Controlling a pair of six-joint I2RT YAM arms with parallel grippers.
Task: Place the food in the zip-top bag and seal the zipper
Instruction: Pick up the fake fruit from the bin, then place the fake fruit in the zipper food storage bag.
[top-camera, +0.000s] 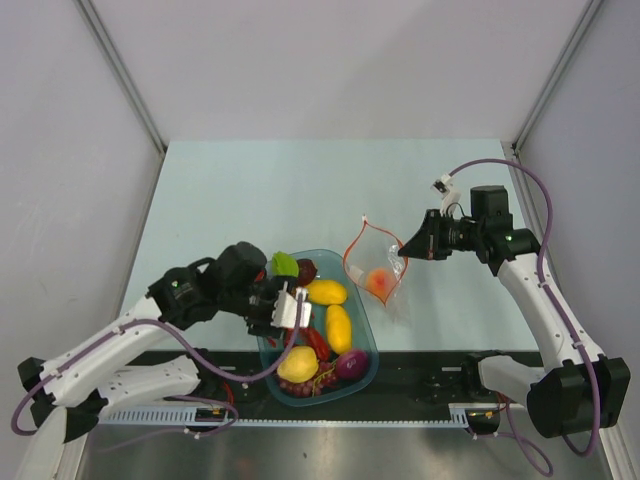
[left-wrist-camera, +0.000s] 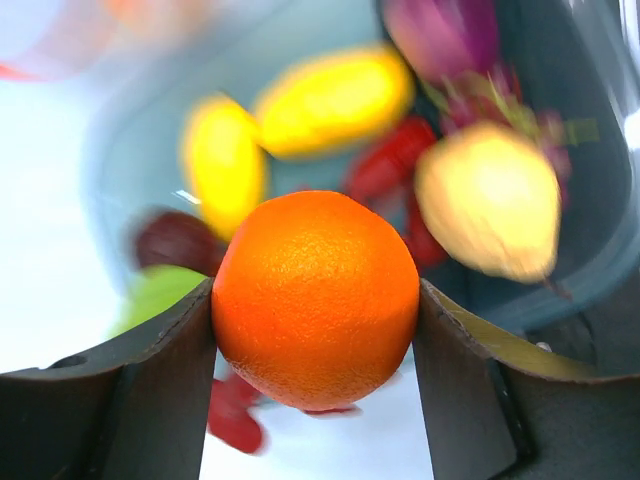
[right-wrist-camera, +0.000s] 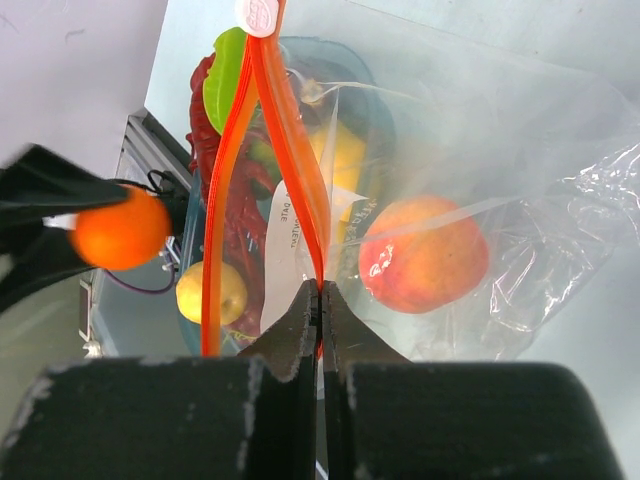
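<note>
- Top external view: a pale table (top-camera: 250, 190) carries everything; both arms reach in from its near edge
- blue tub (top-camera: 372, 345) stands at the near edge between the arms; inside lie a red lobster (top-camera: 315, 343), yellow fruits (top-camera: 339, 327), a purple piece (top-camera: 351, 363) and a green leaf (top-camera: 284, 264)
- zip-top bag (top-camera: 362, 262) hangs just right of the tub, apart from it; its mouth gapes toward the tub
- left gripper (top-camera: 297, 308) hovers over the tub's left rim; its fingers (left-wrist-camera: 150, 380) press both sides of the orange (left-wrist-camera: 315, 295), which fills the gap between them
- right gripper (right-wrist-camera: 320, 300) is pinched tight on one strand of the bag's mouth and holds it up
- peach (right-wrist-camera: 425, 255) lies inside the bag, against the clear wall
- zipper (right-wrist-camera: 300, 170) is parted into two red strands that meet at the white tab; one strand runs into the right fingers, the other hangs free
</note>
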